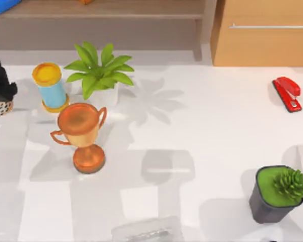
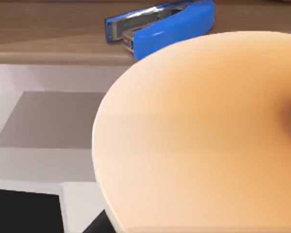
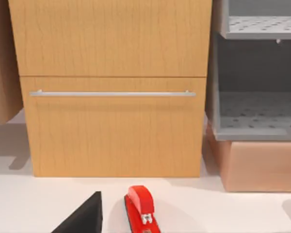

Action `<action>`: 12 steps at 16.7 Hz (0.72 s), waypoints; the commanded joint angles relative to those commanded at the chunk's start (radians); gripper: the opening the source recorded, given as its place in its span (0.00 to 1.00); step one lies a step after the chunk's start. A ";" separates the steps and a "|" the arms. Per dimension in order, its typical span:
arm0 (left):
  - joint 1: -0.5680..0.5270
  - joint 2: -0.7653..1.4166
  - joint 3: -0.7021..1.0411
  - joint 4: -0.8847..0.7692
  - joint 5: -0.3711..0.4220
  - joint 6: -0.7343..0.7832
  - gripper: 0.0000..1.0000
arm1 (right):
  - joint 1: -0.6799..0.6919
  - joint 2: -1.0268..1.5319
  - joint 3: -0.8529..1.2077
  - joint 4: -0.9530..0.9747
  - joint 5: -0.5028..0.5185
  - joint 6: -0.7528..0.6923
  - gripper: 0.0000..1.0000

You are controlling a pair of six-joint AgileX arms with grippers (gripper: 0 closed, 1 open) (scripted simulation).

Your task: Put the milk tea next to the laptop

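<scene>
The milk tea (image 1: 0, 108) stands at the table's far left edge, its beige bottom with dark pearls showing below my left gripper (image 1: 0, 83), which is shut around the cup's middle. Up close in the left wrist view, the cup's tan-orange domed lid (image 2: 199, 136) looms large. The laptop (image 1: 147, 229) shows as a grey edge at the near middle of the table, far from the cup. My right arm is parked off the near right; a dark wedge of its gripper (image 3: 82, 216) shows in the right wrist view.
Between the cup and the laptop stand a blue cylinder with a yellow lid (image 1: 50, 85), a leafy plant (image 1: 98, 68) and a copper trophy (image 1: 83, 136). A red stapler (image 1: 288, 93) lies far right, a black-potted succulent (image 1: 278, 194) near right. A blue stapler (image 2: 160, 22) lies on the shelf.
</scene>
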 joint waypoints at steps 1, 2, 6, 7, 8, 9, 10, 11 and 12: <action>0.023 -0.011 -0.034 0.002 0.026 0.011 0.00 | 0.000 0.000 0.000 0.000 0.000 0.000 1.00; 0.041 -0.020 -0.063 0.003 0.047 0.019 0.00 | 0.000 0.000 0.000 0.000 0.000 0.000 1.00; 0.065 -0.032 -0.107 0.004 0.079 0.030 0.00 | 0.000 0.000 0.000 0.000 0.000 0.000 1.00; 0.065 -0.032 -0.107 0.004 0.079 0.030 0.00 | 0.000 0.000 0.000 0.000 0.000 0.000 1.00; 0.065 -0.032 -0.107 0.004 0.079 0.030 0.00 | 0.000 0.000 0.000 0.000 0.000 0.000 1.00; 0.062 -0.027 -0.106 0.004 0.077 0.030 0.00 | 0.000 0.000 0.000 0.000 0.000 0.000 1.00; 0.062 -0.027 -0.106 0.004 0.077 0.030 0.00 | 0.000 0.000 0.000 0.000 0.000 0.000 1.00; 0.062 -0.025 -0.106 0.008 0.077 0.030 0.00 | 0.000 0.000 0.000 0.000 0.000 0.000 1.00; 0.061 -0.022 -0.107 0.016 0.077 0.030 0.00 | 0.000 0.000 0.000 0.000 0.000 0.000 1.00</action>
